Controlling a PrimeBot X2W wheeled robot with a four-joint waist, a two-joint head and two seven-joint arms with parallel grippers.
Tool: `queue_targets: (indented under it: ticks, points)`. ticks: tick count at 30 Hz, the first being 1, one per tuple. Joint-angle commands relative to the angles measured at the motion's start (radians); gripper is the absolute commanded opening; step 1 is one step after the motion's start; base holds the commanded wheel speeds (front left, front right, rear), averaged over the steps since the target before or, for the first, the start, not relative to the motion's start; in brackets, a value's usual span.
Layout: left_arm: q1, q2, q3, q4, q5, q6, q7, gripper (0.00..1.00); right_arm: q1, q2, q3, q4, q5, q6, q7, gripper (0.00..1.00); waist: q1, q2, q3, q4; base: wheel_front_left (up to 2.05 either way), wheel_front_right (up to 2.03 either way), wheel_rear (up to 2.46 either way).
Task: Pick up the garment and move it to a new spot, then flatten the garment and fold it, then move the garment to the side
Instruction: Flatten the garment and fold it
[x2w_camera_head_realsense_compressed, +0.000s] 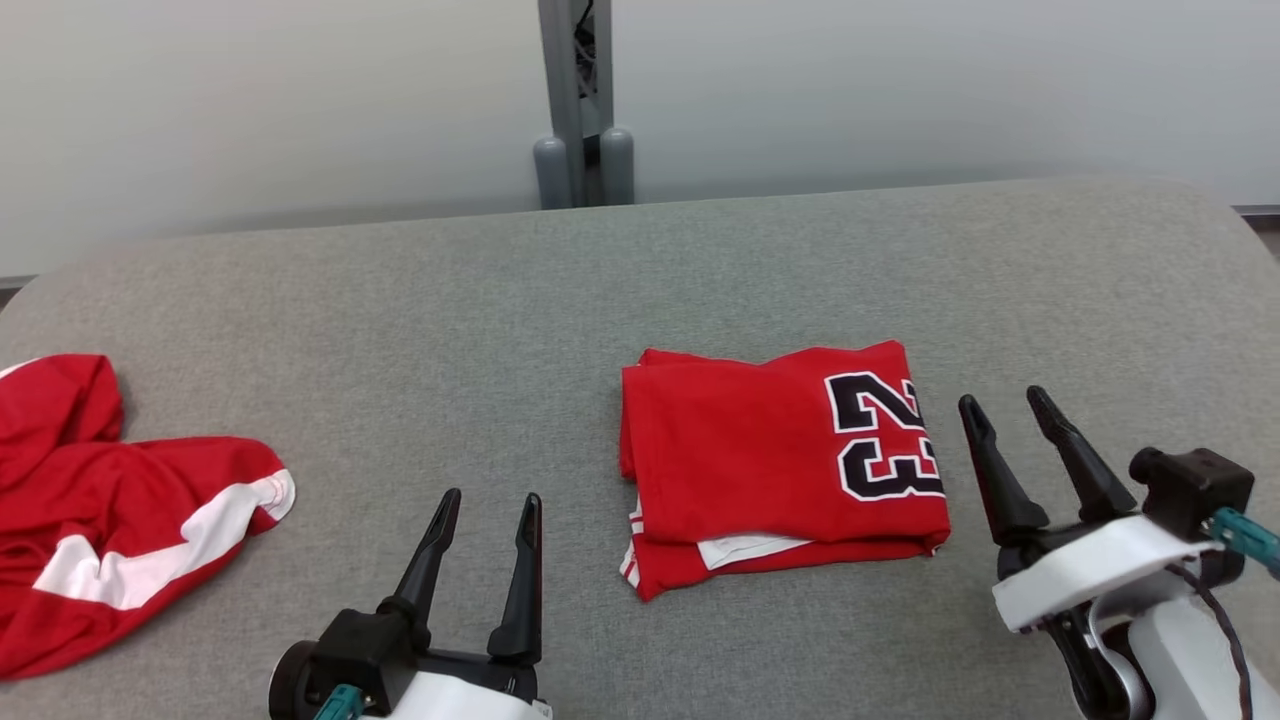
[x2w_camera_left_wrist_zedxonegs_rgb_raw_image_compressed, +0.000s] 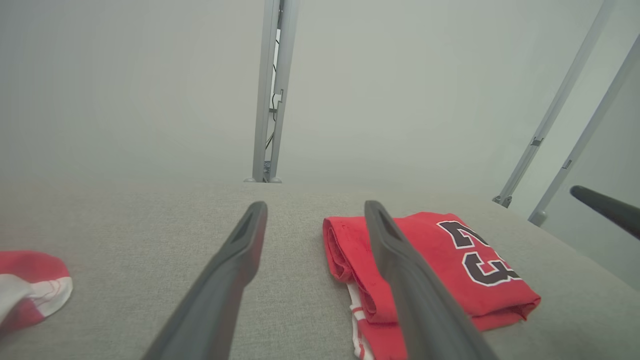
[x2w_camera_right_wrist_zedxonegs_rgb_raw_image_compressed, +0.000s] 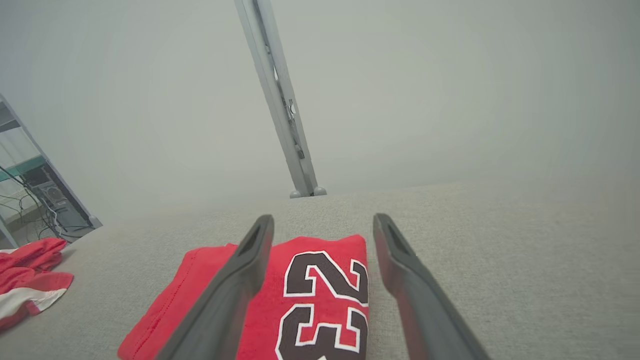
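A red garment (x2w_camera_head_realsense_compressed: 780, 460) with a black and white number lies folded into a neat rectangle on the grey table (x2w_camera_head_realsense_compressed: 600, 290), right of centre. It also shows in the left wrist view (x2w_camera_left_wrist_zedxonegs_rgb_raw_image_compressed: 450, 265) and the right wrist view (x2w_camera_right_wrist_zedxonegs_rgb_raw_image_compressed: 310, 300). My left gripper (x2w_camera_head_realsense_compressed: 487, 500) stands open to the left of the garment, off the cloth, with nothing between its fingers (x2w_camera_left_wrist_zedxonegs_rgb_raw_image_compressed: 235, 260). Just beyond the garment's right edge my right gripper (x2w_camera_head_realsense_compressed: 1005, 405) is open and empty too, its fingers (x2w_camera_right_wrist_zedxonegs_rgb_raw_image_compressed: 250, 260) to the right of the number.
A second red garment (x2w_camera_head_realsense_compressed: 90, 500) with a white stripe lies crumpled at the table's left edge. A grey post (x2w_camera_head_realsense_compressed: 575, 100) stands behind the table against a pale wall. Bare grey cloth lies between the two garments and at the back.
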Motion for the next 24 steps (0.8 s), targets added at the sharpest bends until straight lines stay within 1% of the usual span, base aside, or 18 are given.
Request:
queue_targets:
  ticks: [1,8,12,13,15,19,21,24]
  points:
    - [0.011,0.003,0.006,-0.004,-0.009,0.008,-0.004,1.0,0.029,-0.006,-0.012,-0.025,-0.024,0.0,-0.005,1.0,0.0,0.0,-0.01,-0.014,0.0,0.0,0.0]
    - [0.037,0.004,0.022,-0.017,-0.013,0.012,-0.004,1.0,0.178,0.005,-0.087,-0.197,-0.139,0.0,-0.005,1.0,0.0,0.0,-0.043,-0.024,0.0,0.0,0.0]
    - [0.061,0.004,0.039,-0.023,-0.008,0.015,-0.004,1.0,0.251,0.022,-0.125,-0.272,-0.187,0.0,-0.005,1.0,0.0,0.0,-0.06,-0.026,0.0,0.0,0.0]
    - [0.073,0.004,0.052,-0.026,0.002,0.021,-0.004,1.0,0.284,0.037,-0.144,-0.296,-0.201,0.0,-0.006,1.0,0.0,0.0,-0.068,-0.026,0.0,0.0,0.0]
    - [0.084,0.004,0.065,-0.033,0.006,0.023,-0.004,1.0,0.306,0.043,-0.154,-0.309,-0.215,0.0,-0.005,1.0,0.0,0.0,-0.073,-0.027,0.0,0.0,0.0]
    - [0.106,0.004,0.087,-0.059,0.038,0.01,-0.004,1.0,0.335,0.053,-0.16,-0.325,-0.234,0.0,-0.005,1.0,0.0,0.0,-0.081,-0.025,0.0,0.0,0.0]
    - [0.123,0.003,0.095,-0.068,0.063,0.008,-0.004,1.0,0.343,0.053,-0.157,-0.329,-0.24,0.0,-0.006,1.0,0.0,0.0,-0.083,-0.025,0.0,0.0,0.0]
    - [0.134,0.004,0.102,-0.082,0.069,0.007,-0.004,1.0,0.35,0.053,-0.157,-0.333,-0.247,0.0,-0.005,1.0,0.0,0.0,-0.085,-0.022,0.0,0.0,0.0]
